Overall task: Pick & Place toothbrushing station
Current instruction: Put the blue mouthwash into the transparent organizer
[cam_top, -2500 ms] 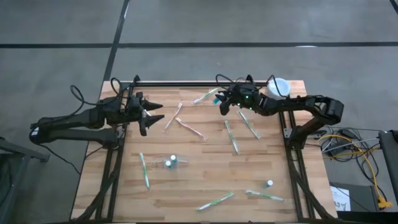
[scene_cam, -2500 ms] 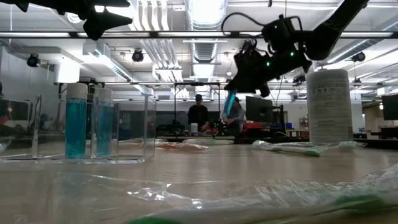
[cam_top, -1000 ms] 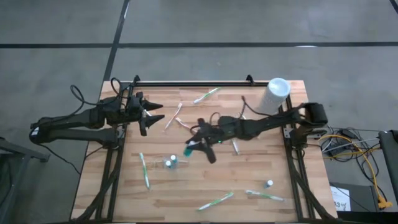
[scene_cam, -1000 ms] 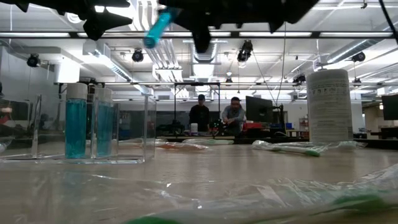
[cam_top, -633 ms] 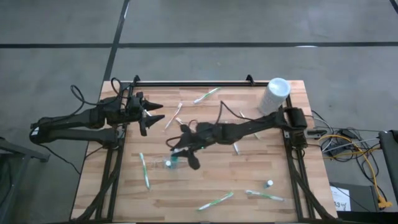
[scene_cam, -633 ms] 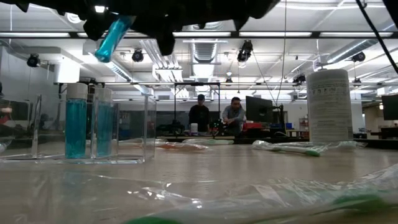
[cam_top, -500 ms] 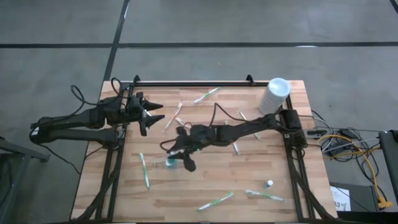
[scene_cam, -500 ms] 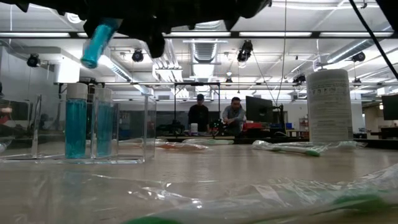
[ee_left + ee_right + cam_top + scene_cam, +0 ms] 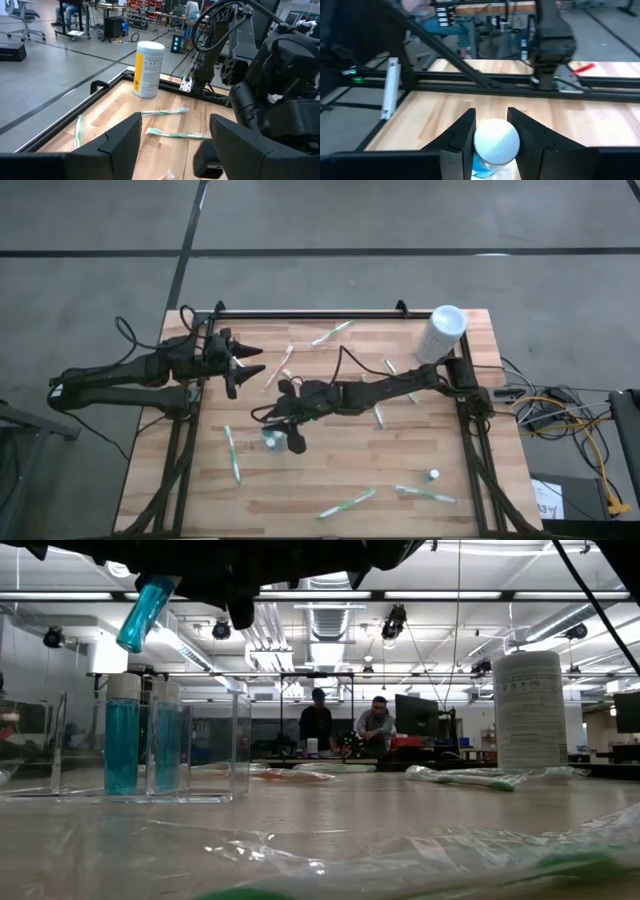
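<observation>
**One blue tube in the air, most items still loose**

I see my right gripper (image 9: 283, 423) clamped on a blue tube (image 9: 144, 612) above the clear holder (image 9: 150, 745). Toothbrushes (image 9: 373, 399) remain scattered across the table (image 9: 330, 470). My left gripper (image 9: 243, 360) waits, jaws apart.

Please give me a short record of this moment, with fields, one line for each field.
right gripper: shut on blue tube, above the clear holder
left gripper: open, waiting at the table's left edge
clear holder: two blue tubes standing inside
table: wrapped toothbrushes scattered, white canister at far right corner
</observation>
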Available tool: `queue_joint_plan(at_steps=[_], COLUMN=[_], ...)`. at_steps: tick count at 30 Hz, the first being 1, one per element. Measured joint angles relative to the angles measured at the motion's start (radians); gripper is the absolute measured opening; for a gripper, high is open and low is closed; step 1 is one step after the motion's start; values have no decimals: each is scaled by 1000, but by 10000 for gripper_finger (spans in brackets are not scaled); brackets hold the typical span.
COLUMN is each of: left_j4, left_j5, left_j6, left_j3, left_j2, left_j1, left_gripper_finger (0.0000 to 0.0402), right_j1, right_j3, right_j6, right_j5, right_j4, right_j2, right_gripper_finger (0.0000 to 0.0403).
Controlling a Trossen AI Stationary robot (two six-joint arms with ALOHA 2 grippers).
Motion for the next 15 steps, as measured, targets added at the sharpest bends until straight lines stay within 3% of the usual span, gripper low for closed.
queue_joint_plan(at_steps=[15], left_j4=[0], left_j5=[-2], left_j6=[0], left_j3=[0], left_j2=[1], left_j1=[0], left_gripper_finger=[239], right_j1=[15], right_j3=[0], right_j6=[-4], right_j5=[4], right_j4=[-150], right_j2=[-3], right_gripper_finger=[98])
